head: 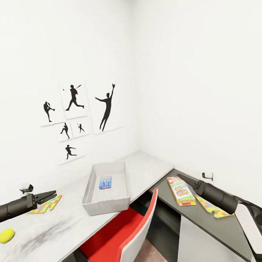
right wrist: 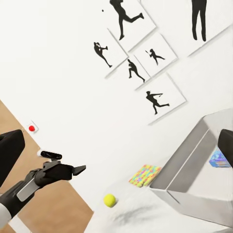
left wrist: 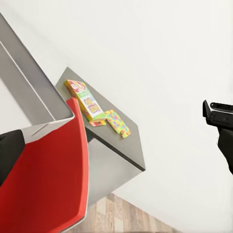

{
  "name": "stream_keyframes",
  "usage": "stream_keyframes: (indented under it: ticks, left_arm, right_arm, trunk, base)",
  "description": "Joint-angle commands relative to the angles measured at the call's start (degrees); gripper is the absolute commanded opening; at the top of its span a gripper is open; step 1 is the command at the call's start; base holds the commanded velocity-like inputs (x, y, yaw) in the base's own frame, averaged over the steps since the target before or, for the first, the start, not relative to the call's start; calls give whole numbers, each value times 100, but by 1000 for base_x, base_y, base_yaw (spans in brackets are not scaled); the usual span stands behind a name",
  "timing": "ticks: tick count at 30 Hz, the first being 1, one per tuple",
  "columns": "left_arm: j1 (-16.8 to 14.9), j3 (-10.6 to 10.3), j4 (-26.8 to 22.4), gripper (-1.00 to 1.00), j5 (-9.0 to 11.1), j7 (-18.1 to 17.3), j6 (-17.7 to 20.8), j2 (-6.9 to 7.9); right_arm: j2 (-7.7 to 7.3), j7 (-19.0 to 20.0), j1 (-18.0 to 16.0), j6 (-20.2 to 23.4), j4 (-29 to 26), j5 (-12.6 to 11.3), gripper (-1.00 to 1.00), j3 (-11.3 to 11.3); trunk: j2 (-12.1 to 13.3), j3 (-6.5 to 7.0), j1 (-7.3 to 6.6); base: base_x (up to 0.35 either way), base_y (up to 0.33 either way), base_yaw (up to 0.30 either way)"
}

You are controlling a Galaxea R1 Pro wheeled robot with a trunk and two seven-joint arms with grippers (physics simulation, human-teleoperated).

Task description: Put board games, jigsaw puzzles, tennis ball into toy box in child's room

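Hovering left end effector [head: 51, 196] wide open, empty; right end effector [head: 181, 177] state unclear, over board game [head: 181, 191].

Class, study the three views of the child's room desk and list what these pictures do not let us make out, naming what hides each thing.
- Right gripper: in the head view the arm foreshortens its fingers, so open or shut is unclear.
- Jigsaw puzzle on the dark table: partly covered by that arm in the head view.
- Small game in the toy box: printing too small to read.
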Motion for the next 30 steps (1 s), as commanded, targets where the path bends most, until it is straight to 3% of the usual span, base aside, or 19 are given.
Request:
stream_keyframes:
  ticks: [1, 6, 13, 30]
  left_arm:
    - [1, 2, -1, 100, -3, -23, 61, 2]
    - [1, 2, -1, 100, -3, -23, 60, 2]
    - [1, 2, -1, 100, -3, -23, 61, 2]
    - [1, 2, -1, 100, -3, -23, 61, 2]
  right_arm:
    - [0, 4, -3, 34, 3, -24, 100, -1]
    - [3, -2, -3, 40, 7, -33, 100, -26]
    - [7, 4, -3, 69, 198, -60, 100, -310]
    - [2, 4, -3, 81, 409, -83, 100, -354]
  trunk:
    - [-3, 6, 1]
    - [-3, 39, 1]
    - [-3, 46, 1]
    - [-3, 47, 1]
  base:
    - [-91, 0, -212]
    - [-91, 0, -191]
    - [-97, 0, -198]
    - [-75, 25, -276]
